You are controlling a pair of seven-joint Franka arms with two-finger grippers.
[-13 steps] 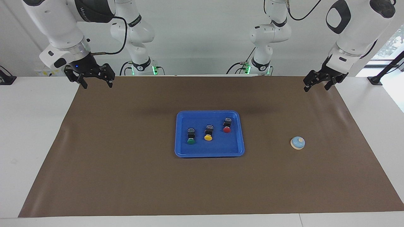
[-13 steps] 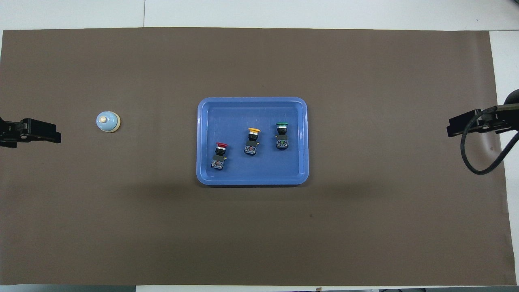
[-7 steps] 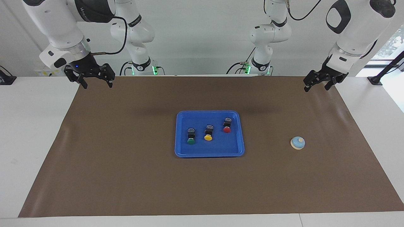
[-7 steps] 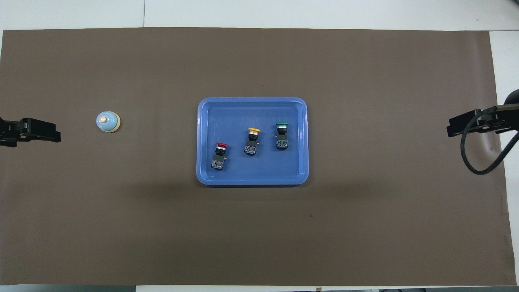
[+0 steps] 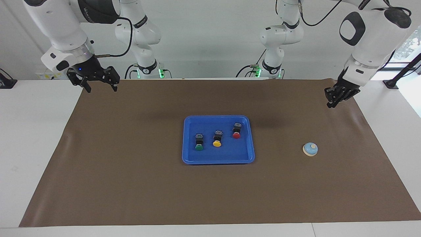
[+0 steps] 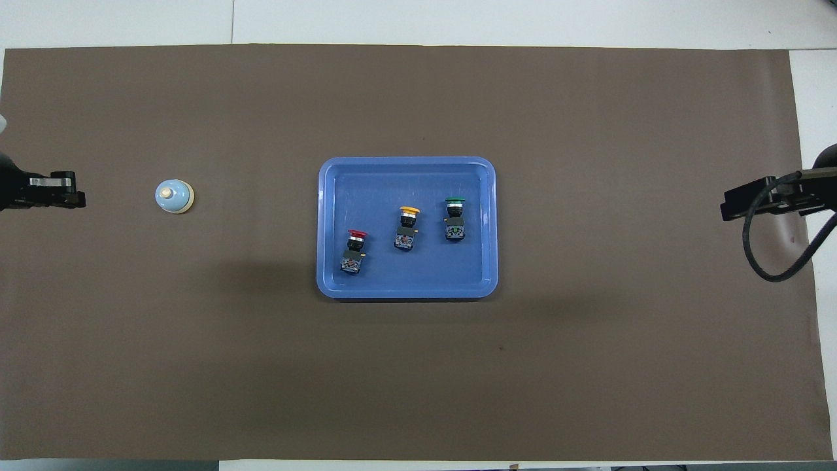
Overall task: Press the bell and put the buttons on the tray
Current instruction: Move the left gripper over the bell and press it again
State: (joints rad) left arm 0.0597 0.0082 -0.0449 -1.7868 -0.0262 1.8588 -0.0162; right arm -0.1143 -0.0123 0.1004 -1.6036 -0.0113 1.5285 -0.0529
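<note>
Centrally on the brown mat [image 5: 131, 171] a blue tray [image 5: 218, 160] is seen, and three push buttons are laid in it in a slanting row: the green button [image 5: 199, 142] toward the right arm's end, the yellow button [image 5: 217, 138] in the middle, and the red button [image 5: 236, 130] toward the left arm's end and nearest the robots. The light-blue bell [image 5: 310, 149] is set on the mat well apart from the tray, toward the left arm's end of the table. The left gripper [image 5: 332, 103] is held in the air over the mat's edge, near the bell but clearly apart from it and above it, with its fingertips brought together on nothing. The right gripper [image 5: 98, 87] is held over the mat's edge at the right arm's end, waiting, with its fingers spread apart and nothing between them. Compared with a second ago, the left gripper's fingers, then spread, have been drawn together, and the gripper has been lowered and turned downward toward the mat; the right gripper, the tray, the buttons and the bell are seen unmoved.
</note>
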